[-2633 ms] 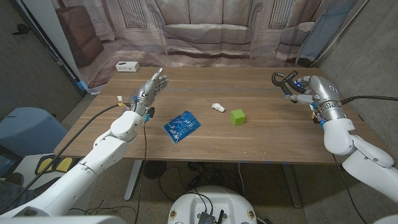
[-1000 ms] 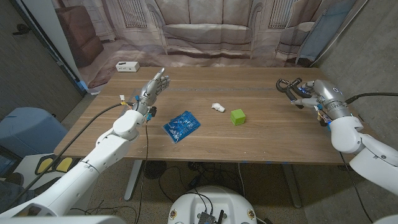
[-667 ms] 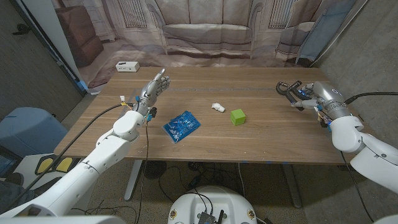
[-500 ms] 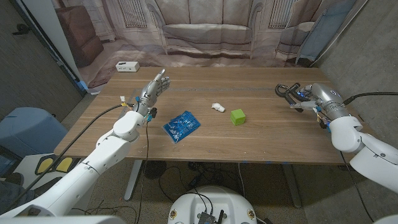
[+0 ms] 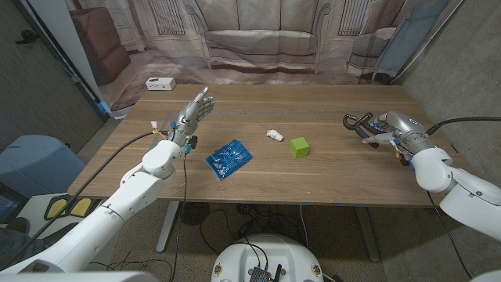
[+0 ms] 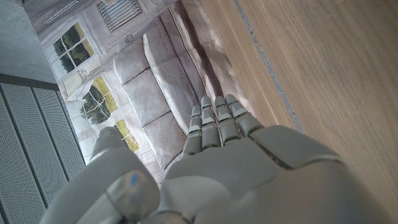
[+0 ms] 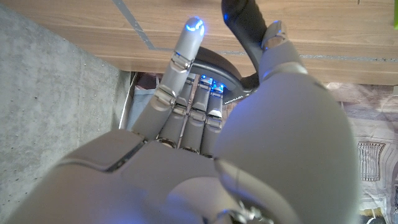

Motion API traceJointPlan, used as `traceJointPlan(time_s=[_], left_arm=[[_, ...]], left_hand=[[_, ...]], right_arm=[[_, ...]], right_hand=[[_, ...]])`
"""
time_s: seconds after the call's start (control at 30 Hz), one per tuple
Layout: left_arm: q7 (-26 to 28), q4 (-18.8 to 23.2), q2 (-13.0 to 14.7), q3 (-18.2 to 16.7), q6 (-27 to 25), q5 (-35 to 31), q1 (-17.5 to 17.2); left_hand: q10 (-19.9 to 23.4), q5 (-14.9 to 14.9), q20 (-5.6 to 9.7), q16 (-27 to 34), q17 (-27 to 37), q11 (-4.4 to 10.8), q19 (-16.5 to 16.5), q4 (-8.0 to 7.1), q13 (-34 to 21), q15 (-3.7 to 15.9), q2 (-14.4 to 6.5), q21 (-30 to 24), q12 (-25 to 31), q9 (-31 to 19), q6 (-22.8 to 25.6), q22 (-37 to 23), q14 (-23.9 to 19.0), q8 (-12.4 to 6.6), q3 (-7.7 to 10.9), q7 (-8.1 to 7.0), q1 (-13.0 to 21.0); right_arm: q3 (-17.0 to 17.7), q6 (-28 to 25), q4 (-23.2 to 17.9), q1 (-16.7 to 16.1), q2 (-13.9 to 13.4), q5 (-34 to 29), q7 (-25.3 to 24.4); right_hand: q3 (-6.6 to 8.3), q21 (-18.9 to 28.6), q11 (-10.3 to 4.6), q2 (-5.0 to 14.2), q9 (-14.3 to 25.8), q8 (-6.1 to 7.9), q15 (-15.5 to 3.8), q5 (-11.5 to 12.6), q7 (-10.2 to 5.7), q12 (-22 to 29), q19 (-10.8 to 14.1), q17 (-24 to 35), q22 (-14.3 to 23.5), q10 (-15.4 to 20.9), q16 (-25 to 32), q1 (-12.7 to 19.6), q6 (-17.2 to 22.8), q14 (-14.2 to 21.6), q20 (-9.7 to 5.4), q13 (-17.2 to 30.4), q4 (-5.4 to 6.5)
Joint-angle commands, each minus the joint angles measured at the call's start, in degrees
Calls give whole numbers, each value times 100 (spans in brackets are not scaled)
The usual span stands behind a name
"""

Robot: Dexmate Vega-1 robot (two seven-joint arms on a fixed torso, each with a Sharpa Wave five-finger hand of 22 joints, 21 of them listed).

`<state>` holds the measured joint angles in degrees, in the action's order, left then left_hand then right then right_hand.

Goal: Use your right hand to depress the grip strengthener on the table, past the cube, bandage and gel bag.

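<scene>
**benchwatcher:** So compared with a couple of seconds back, the right hand (image 5: 389,128) has dropped from up near the far right corner to lower and closer in, and the grip strengthener (image 5: 358,124) came along with it. It was up around the back edge before; now it sits a bit further from that edge, at the right end of the table (image 5: 329,176). Left side hasn't budged.

**servo_nerd:** Is it actually holding the thing?

**benchwatcher:** Looks like it. In the right wrist view the fingers (image 7: 179,56) are curled around the black handles (image 7: 249,28), thumb on the other side, so the hand is wrapped around the strengthener. Can't tell how far the handles are squeezed together, though.

**servo_nerd:** And the other stuff?

**benchwatcher:** Green cube (image 5: 299,146) is mid-table, well apart from the right hand. The little white bandage (image 5: 274,135) is just beside the cube, on the left side and a touch further back. The blue gel bag (image 5: 228,157) lies flat, further left and nearer the front edge. There's also a small white box (image 5: 160,83) at the far left corner.

**servo_nerd:** Left hand?

**benchwatcher:** Left hand (image 5: 196,109) is holding nothing, fingers straight and reaching toward the far side, raised over the left part of the table. The left wrist view shows the fingers (image 6: 217,121) side by side, extended.
</scene>
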<state>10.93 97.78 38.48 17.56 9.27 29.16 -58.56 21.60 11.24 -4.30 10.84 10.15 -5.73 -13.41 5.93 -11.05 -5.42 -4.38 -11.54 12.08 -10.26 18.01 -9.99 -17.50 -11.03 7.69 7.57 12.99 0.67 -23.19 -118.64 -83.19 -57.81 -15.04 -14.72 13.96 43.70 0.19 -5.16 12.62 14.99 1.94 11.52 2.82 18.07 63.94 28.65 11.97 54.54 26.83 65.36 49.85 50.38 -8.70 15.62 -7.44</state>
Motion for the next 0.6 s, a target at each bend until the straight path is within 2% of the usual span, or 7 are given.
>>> traceJointPlan(time_s=[0.03, 0.23, 0.6], left_arm=[[12, 72, 31, -25, -19, -12, -35], [11, 80, 34, -30, -22, -9, -48], [28, 57, 18, -46, 10, 2, -88]], left_hand=[[50, -20, 10, -4, 18, -9, -19, 6, -11, -8, -44, 15, -10, -16, 40, -32, -36, 15, 42, -21, 47], [57, -20, 9, -4, 18, -5, -18, 7, -11, -6, -46, 15, -8, -16, 37, -32, -33, 16, 43, -22, 49], [49, -20, 10, -3, 18, -5, -16, 7, -11, -5, -48, 16, -12, -16, 39, -32, -37, 15, 45, -22, 51]], right_arm=[[-168, -175, 27, 65, -195, 128, 39], [-232, -233, 68, 135, -273, 236, 62], [-613, -406, 204, 422, -455, 366, 118]], right_hand=[[70, 41, -268, 1139, 11, -27, -1502, 23, -548, -27, -164, 16, -4, 237, -47, 709, 506, 2161, -128, 11, 72], [67, 55, -261, 1142, 10, -29, -1494, 19, -539, -37, -193, 11, -15, 239, -91, 658, 515, 2140, -117, -1, 85], [51, 96, -277, 1141, 4, -49, -1489, 11, -543, -69, -237, -71, -46, 233, -246, 510, 508, 2074, -117, -34, 124]])
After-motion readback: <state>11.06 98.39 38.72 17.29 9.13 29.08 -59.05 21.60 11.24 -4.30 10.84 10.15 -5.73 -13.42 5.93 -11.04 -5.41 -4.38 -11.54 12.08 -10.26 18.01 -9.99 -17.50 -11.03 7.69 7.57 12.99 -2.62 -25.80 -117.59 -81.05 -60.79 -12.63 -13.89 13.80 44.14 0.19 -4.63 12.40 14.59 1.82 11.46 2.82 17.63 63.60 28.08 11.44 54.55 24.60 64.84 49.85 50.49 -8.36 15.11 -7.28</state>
